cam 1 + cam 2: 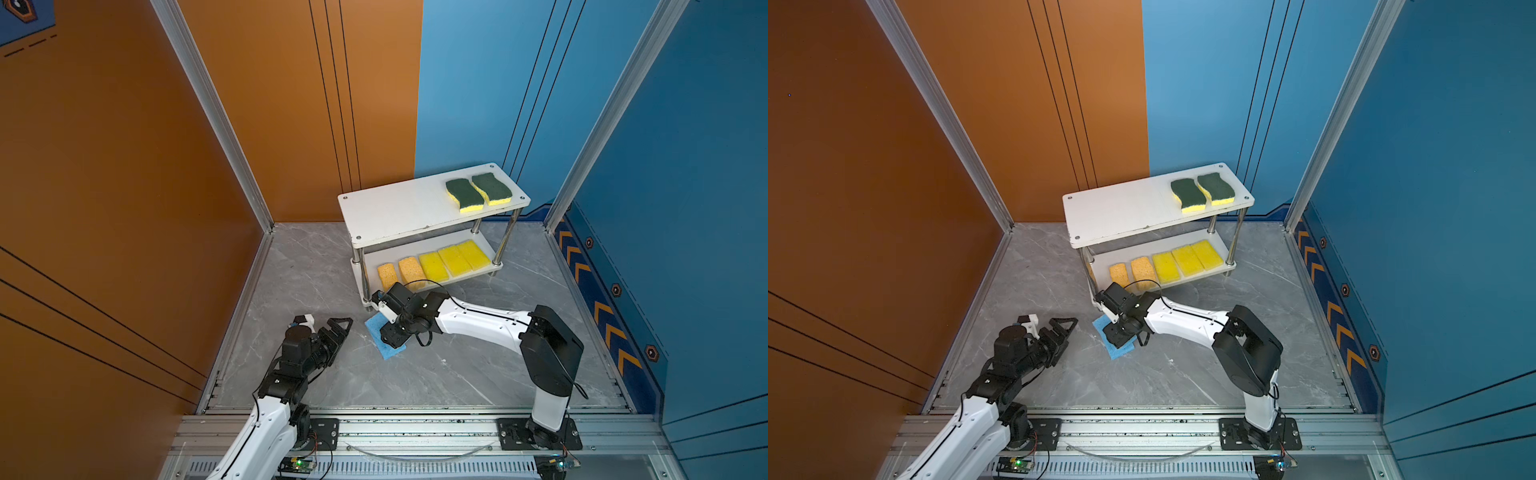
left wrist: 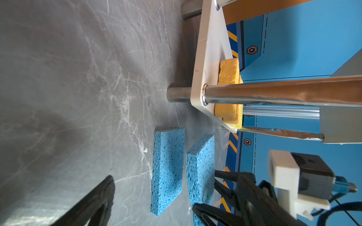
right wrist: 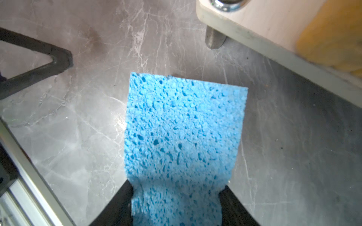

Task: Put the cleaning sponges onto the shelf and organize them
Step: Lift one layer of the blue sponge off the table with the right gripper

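The right end effector (image 3: 176, 197) is closed on a light blue sponge (image 3: 182, 133). It pinches the sponge at one short end, and the foam is squeezed narrower between the two fingers. It cannot be told whether this sponge is lifted or touches the desk (image 1: 457, 365).

In the left wrist view a second blue sponge (image 2: 168, 170) lies flat on the grey marbled desk, just beside the held one (image 2: 199, 166), with a thin gap between them. Both are in front of the near left post of the shelf (image 1: 395, 212).

The left end effector (image 1: 341, 325) is near the blue sponges, on their left in both top views. Its fingers stand apart and it holds nothing.

The shelf stands at the back of the desk, near the wall. On its top board, at the right end, two green-topped sponges (image 1: 464, 195) (image 1: 491, 189) lie side by side and touch. On the lower board five sponges lie in one row. From the left there are two orange sponges (image 1: 387, 276) (image 1: 411, 270), then three yellow sponges (image 1: 433, 266) (image 1: 455, 260) (image 1: 473, 253) set close together.
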`<action>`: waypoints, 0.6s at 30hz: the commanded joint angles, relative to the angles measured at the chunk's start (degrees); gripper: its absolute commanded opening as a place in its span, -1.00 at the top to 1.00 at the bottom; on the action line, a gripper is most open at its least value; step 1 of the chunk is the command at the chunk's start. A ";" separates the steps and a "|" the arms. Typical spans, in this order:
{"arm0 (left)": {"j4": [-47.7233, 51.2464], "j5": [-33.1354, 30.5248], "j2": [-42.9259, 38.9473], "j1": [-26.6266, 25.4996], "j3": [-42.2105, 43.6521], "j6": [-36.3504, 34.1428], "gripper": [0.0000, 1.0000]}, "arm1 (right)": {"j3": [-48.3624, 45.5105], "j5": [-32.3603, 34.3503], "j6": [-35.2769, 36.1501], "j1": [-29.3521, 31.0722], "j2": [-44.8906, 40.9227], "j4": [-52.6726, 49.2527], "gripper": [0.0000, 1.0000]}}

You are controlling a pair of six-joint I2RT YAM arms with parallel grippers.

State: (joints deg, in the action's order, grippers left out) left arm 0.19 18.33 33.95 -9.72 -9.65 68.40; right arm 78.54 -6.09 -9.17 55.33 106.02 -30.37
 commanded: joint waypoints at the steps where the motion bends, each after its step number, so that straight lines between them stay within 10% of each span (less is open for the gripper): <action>1: -1.10 1.33 -0.12 0.58 0.56 -0.99 -0.95 | 2.80 -1.96 1.50 -0.46 -3.37 -3.95 -0.16; 18: -3.15 2.24 -0.59 0.93 1.80 -0.77 -0.95 | 13.74 -2.49 4.40 -1.59 -10.68 -15.77 -0.15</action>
State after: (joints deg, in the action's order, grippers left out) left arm -1.48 18.74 33.80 -9.37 -9.17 68.40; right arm 89.82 -8.86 -5.91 54.24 97.47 -42.00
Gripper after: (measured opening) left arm 0.976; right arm 0.575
